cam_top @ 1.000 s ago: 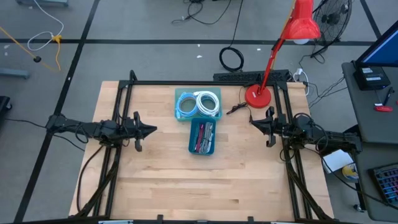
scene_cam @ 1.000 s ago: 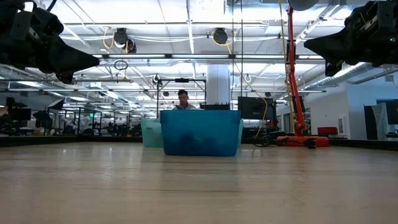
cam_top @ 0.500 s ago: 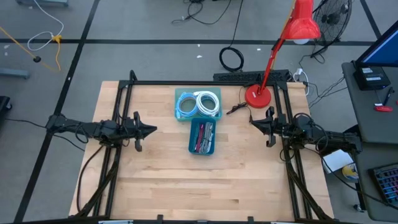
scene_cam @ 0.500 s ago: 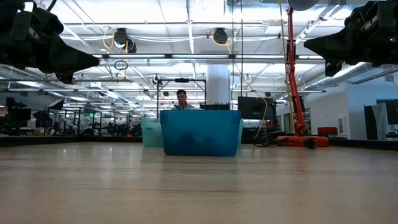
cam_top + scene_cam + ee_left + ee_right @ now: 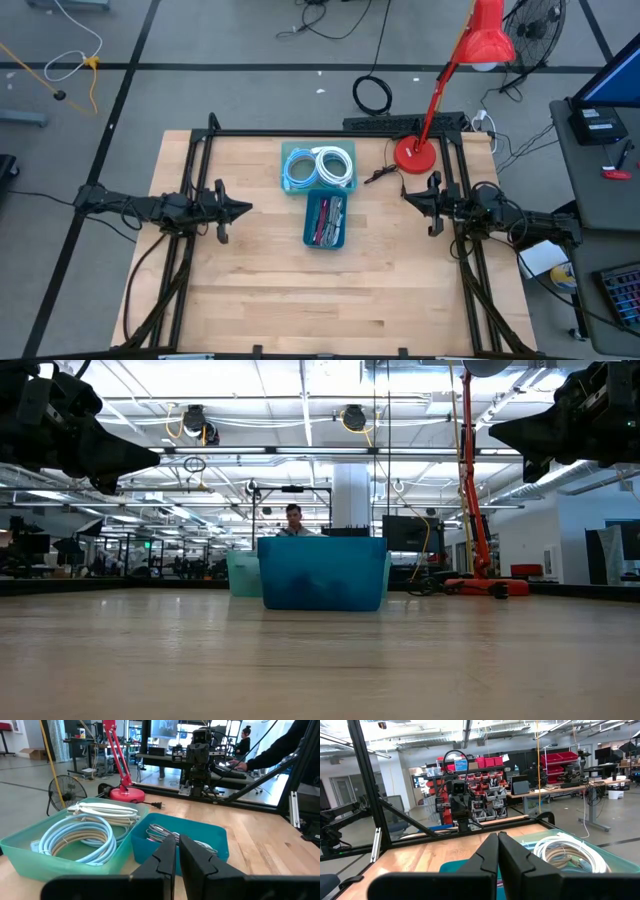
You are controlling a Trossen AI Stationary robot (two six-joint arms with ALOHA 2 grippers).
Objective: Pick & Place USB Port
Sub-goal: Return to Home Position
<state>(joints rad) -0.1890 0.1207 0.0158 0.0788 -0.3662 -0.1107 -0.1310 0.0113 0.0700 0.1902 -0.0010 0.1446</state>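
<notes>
We hold our left gripper point(image 5: 243, 209) with its fingers pressed together and empty, raised over the left part of the pale wooden table point(image 5: 260, 290). Our right gripper point(image 5: 407, 195) mirrors it over the right part, equally closed and empty. Between them, the rectangular blue plastic bin point(image 5: 306, 225) holds the neatly bundled USB cables point(image 5: 327, 218), grey, silver and red. Just behind it, the green plastic bin point(image 5: 319, 146) carries coiled white and light-blue cables point(image 5: 318, 167). Nothing has shifted since a second ago.
</notes>
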